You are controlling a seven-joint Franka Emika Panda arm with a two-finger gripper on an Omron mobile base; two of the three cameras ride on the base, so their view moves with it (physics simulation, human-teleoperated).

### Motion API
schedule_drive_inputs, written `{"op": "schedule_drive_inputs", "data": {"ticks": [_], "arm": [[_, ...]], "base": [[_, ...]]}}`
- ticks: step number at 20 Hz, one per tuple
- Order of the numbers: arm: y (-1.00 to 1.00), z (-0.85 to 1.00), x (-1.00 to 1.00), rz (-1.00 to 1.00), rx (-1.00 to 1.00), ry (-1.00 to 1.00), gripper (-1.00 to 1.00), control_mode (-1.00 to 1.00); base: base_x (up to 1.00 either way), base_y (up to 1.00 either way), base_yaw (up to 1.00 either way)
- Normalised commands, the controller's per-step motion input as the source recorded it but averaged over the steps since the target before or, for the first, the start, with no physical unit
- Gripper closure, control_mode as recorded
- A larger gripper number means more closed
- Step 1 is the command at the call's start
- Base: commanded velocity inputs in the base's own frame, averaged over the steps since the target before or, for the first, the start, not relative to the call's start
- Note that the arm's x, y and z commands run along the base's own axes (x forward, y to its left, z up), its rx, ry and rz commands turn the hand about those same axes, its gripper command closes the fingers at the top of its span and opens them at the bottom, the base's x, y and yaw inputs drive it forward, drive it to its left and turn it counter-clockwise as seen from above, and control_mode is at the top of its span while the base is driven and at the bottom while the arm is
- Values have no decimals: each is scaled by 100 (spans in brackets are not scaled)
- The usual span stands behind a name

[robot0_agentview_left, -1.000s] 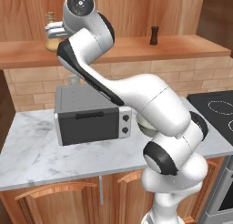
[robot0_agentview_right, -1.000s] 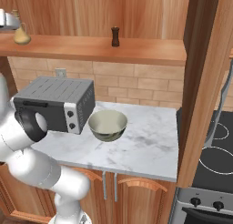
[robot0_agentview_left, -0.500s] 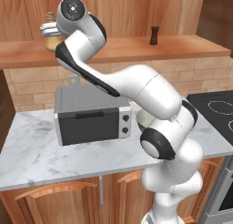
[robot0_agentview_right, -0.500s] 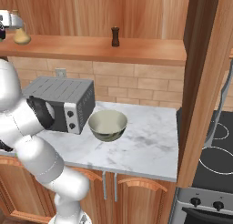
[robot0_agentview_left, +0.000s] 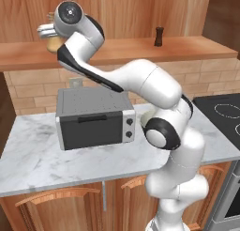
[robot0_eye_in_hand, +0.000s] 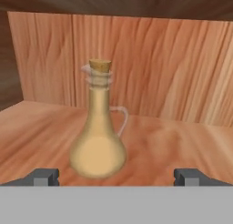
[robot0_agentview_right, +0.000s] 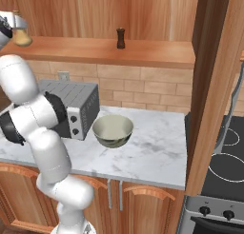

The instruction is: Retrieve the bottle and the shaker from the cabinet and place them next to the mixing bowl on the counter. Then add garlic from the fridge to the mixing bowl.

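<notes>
Only the arm moved yet. Amber corked glass bottle (robot0_eye_in_hand: 97,136) stands on wooden shelf (robot0_eye_in_hand: 182,141); gripper (robot0_eye_in_hand: 116,176) faces it, jaws apart, empty. Dark shaker (robot0_agentview_right: 121,38) shelved; metal mixing bowl (robot0_agentview_right: 113,130) waits, garlic pending.

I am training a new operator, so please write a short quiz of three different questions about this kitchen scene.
1. True or false: the gripper already holds the bottle.
2. What stands right of the toaster oven on the counter? A) mixing bowl B) kettle C) plate
3. Fill in: the dark shaker stands on the wooden ____.

Key: 1 false, the fingers are open with the bottle ahead of them; 2 A; 3 shelf.
</notes>
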Motion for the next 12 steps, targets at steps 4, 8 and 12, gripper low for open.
{"op": "schedule_drive_inputs", "data": {"ticks": [4,8,12], "arm": [[16,0,32,0,-1,0,-100,-100],[16,1,32,0,-2,0,-100,-100],[20,9,26,0,-3,0,-100,-100]], "base": [[0,0,0],[0,0,0],[0,0,0]]}}
